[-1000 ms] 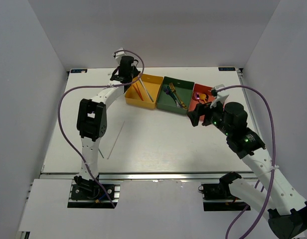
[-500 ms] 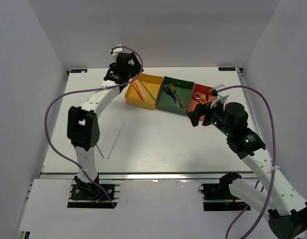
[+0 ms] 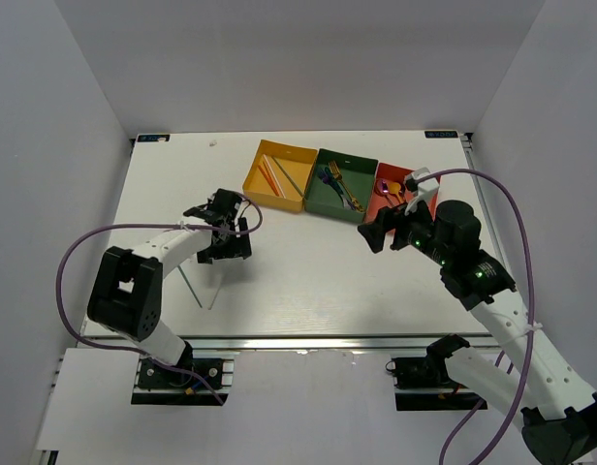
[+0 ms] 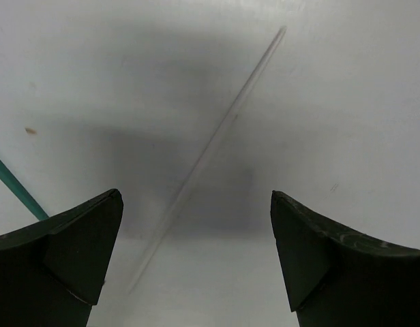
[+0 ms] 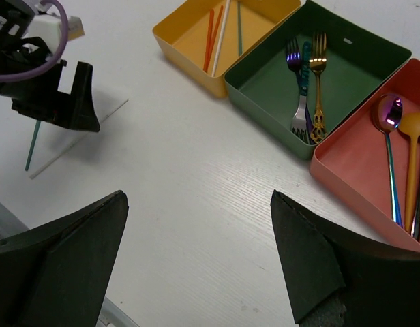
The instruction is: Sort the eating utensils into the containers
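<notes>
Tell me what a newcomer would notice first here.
A bright row sits at the far side of the table: the yellow tray holds chopsticks, the dark green tray forks, the red-orange tray spoons. Nearer on the left, the open left end effector hovers over a pale chopstick lying on the table, a green chopstick beside it.

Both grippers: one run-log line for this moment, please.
left gripper: open, above pale chopstick on table | right gripper: open, empty | green chopstick: on table, unsorted
</notes>
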You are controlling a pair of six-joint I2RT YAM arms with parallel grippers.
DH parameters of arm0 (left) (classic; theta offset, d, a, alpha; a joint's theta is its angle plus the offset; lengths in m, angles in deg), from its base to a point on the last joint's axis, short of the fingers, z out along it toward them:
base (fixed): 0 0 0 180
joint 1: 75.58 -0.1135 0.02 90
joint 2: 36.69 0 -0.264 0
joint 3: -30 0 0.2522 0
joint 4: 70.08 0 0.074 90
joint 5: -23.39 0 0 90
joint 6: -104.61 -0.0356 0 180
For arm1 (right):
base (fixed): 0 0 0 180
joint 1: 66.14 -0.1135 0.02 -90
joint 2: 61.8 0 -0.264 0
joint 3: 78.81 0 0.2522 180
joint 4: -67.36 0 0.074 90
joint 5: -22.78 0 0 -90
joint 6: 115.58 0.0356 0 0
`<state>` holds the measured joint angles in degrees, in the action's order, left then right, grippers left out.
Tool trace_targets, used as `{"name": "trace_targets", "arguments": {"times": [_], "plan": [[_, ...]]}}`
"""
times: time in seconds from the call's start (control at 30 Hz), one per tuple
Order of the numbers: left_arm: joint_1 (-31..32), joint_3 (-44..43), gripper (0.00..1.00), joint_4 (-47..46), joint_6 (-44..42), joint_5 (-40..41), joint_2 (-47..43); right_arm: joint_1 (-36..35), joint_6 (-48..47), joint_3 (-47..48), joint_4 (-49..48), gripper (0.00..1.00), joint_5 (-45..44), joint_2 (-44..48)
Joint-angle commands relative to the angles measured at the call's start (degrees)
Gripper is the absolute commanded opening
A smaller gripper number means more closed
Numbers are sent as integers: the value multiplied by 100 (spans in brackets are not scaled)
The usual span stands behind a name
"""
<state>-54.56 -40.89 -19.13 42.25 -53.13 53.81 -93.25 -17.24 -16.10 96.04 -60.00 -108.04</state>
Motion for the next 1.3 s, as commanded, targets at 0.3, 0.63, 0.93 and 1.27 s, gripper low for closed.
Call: {"name": "trace_targets", "arguments": {"times": [0.3, 0.63, 0.93, 1.27], "plan": [[8, 711, 89, 253, -320, -811, -270, -4, -148, -52, -138, 89, 429, 159], [34, 817, 72, 43, -338, -890, 459, -4, -166, -70, -173, 89, 412, 273], [640, 773, 25, -317, 48, -741, 810, -4, -166, 36, -182, 89, 412, 256], [1440, 869, 0, -695, 1120, -241, 1085, -4, -166, 36, -173, 89, 490, 405]]}}
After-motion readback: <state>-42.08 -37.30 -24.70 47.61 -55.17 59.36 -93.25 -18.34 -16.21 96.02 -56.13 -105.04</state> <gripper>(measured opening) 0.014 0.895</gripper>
